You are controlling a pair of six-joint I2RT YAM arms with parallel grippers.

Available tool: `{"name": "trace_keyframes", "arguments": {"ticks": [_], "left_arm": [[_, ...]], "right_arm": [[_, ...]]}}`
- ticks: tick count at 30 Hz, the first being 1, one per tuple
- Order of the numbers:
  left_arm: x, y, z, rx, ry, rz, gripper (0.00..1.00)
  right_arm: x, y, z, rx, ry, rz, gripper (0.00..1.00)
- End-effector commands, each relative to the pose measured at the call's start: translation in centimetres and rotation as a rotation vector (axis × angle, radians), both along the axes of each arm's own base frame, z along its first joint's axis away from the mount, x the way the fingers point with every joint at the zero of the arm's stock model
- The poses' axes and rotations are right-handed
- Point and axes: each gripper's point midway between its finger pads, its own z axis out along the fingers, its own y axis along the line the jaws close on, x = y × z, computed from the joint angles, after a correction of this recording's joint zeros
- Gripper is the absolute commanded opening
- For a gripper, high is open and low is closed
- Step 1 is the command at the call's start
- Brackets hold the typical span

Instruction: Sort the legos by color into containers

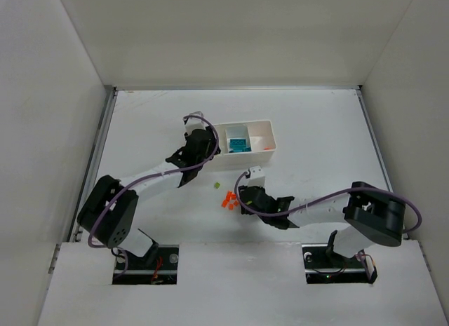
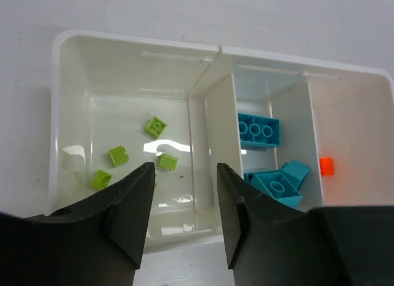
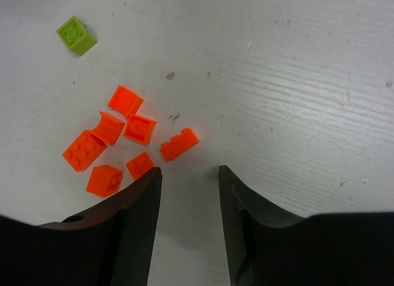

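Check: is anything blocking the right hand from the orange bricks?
Nothing visible. The open right hand hangs just short of the orange bricks, only table between; the lone lime brick lies beyond them.

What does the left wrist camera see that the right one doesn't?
Only left wrist: a white plastic tray, its compartments separately holding lime green bricks, teal bricks and one orange brick. Only right wrist: seven loose orange bricks and one lime green brick. Both: white table, plus the open left gripper and right gripper respectively.

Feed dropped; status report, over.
Left gripper open over tray, right gripper open by orange legos. Green legos, teal legos binned; one green lego loose on table. Nothing blocking.
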Motion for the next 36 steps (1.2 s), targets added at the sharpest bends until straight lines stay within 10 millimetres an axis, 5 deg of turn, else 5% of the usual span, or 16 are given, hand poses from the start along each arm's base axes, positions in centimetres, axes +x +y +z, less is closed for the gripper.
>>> {"name": "trace_keyframes", "arguments": {"ticks": [1,14,22,29,36], "left_arm": [[-1.2,-0.3,3.2,-0.013,-0.095,-0.026,0.42],[-10.8,2.4,-1.1,0.025,-0.016,-0.093,0.41],[-13.4,3.4,-3.6,0.027,0.049,-0.093,0.41],[-14.0,1.3,-4.8,0.010,0.070,-0.138,0.41],[-14.1,-0.8,-5.2,-0.008,0.067,-0.169,0.41]], "right_arm": [[0.7,0.8,0.6,-0.018,-0.029,0.004,0.48],[1.9,1.2,-0.6,-0.087,-0.039,-0.001,0.41],[1.8,0.9,-0.7,-0.088,-0.037,-0.016,0.30],[2.3,0.6,2.1,-0.028,-0.079,-0.052,0.29],[4.9,-0.5,8.4,0.096,-0.167,-0.100,0.29]]}}
